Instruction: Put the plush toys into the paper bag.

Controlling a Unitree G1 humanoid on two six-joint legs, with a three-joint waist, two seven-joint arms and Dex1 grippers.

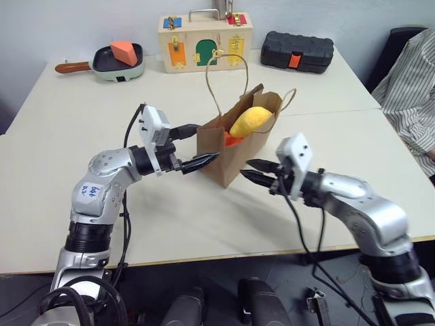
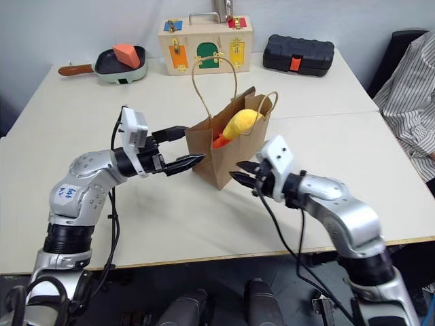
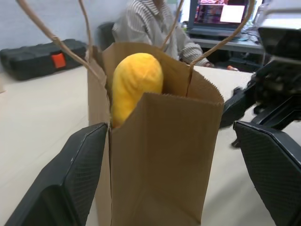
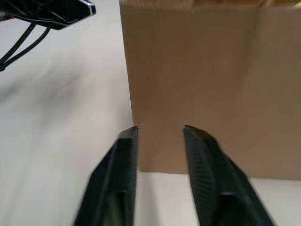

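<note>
On the pale surface (image 1: pixel 81 176) the paper bag (image 1: pixel 231 153) stands upright, the yellow plush toy (image 1: pixel 249 121) poking above its rim and the orange plush toy (image 1: pixel 233 141) tucked lower inside. The left gripper (image 1: pixel 197 146) has its jaws wide apart astride the bag's near corner. The right gripper (image 1: pixel 257 170), jaws a narrow gap apart and empty, points at the bag's lower side. Risk: either arm nudging the light bag could tip it and spill the toys, especially with the yellow one riding high.
</note>
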